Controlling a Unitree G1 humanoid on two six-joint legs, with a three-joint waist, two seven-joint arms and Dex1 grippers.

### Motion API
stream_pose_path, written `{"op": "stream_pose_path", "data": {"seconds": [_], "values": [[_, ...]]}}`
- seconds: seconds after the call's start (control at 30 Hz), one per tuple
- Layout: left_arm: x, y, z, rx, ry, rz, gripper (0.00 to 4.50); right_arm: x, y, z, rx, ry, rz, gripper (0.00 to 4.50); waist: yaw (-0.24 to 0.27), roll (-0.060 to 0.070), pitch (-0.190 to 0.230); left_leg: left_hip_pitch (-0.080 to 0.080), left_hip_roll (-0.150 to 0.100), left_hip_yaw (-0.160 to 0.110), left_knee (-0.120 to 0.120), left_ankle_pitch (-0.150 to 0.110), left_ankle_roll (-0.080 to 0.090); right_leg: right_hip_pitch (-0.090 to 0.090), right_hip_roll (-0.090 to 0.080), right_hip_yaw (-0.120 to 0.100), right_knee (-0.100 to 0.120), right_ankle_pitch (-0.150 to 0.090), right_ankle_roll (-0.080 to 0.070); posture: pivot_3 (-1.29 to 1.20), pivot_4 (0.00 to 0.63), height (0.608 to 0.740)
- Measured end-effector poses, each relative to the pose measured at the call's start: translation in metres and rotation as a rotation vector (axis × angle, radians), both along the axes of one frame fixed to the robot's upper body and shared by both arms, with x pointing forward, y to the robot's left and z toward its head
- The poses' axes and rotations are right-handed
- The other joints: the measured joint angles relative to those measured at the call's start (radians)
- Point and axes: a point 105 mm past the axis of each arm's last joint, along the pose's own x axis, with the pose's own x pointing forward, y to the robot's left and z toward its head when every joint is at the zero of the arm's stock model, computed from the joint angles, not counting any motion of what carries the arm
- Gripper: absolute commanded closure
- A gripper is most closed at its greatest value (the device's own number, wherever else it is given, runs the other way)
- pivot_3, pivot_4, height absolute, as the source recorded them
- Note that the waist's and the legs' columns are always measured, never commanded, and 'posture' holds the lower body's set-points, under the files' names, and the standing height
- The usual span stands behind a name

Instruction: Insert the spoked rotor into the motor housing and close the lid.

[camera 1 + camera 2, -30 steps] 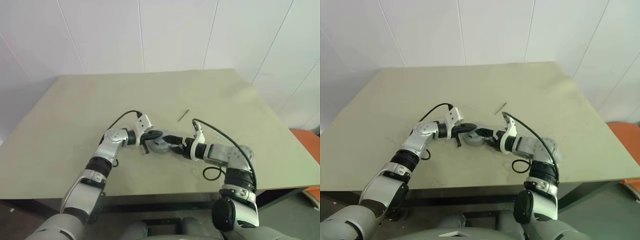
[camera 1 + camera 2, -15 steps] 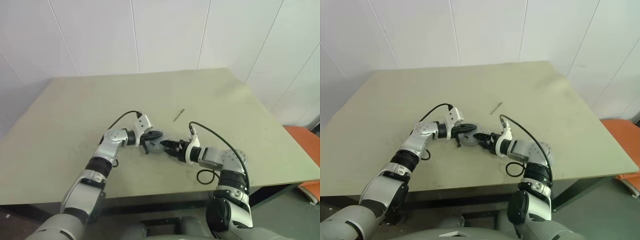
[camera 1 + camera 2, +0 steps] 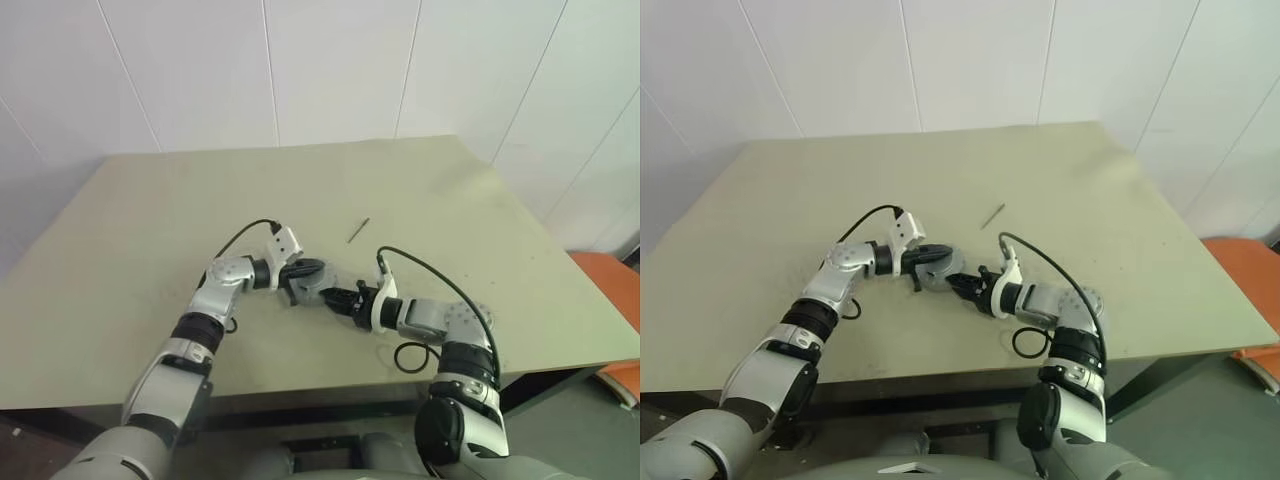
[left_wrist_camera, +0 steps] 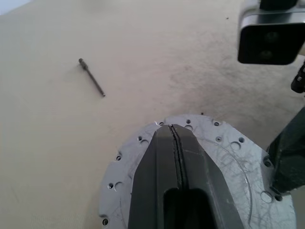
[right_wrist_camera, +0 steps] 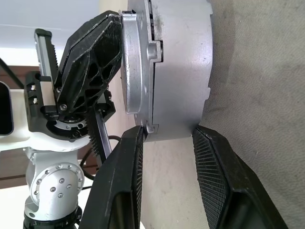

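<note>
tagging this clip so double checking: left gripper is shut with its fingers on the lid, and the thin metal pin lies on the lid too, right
Not quite: the thin metal pin lies on the table, apart from the lid, as the left wrist view shows. The left gripper is shut on the lid's top.

One lid [image 4: 224, 157], one housing [image 5: 178, 67], one pin [image 4: 91, 77].

Table [image 3: 150, 230]: pale olive-beige, with faint dark scuff marks near frame centre. Lid [image 4: 224, 157]: bright silver, fine circular scratches across its face, a ring of small dark holes along the rim. Motor housing [image 5: 183, 67]: matte silver-grey wall. Left gripper [image 4: 177, 143]: black fingers. Right gripper [image 5: 167, 157]: black, with finely ribbed pads [image 5: 212, 176]. Pin [image 4: 91, 77] at upper left of the left wrist view: dark grey. Wall [image 3: 330, 70]: white panels, thin grey seams.
</note>
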Motion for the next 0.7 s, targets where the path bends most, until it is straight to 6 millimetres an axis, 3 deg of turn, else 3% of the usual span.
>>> {"op": "stream_pose_path", "data": {"seconds": [0.37,0.7], "values": [[0.006,0.004,0.001,-0.049,0.064,0.058,4.5,0.017,-0.002,0.002,0.0,-0.06,-0.089,3.27,-0.003,0.0,0.001,0.0,0.0,-0.001,0.0,0.0,0.0,0.0,0.001,0.0,0.001,0.0,0.0,0.0,0.0,0.74],[0.005,0.004,0.001,-0.051,0.069,0.046,4.5,0.017,0.0,0.002,-0.002,-0.073,-0.079,3.28,-0.004,0.001,0.001,0.0,0.0,-0.001,0.0,0.0,0.0,-0.001,0.001,0.0,0.0,0.0,0.0,0.0,0.0,0.74]]}}
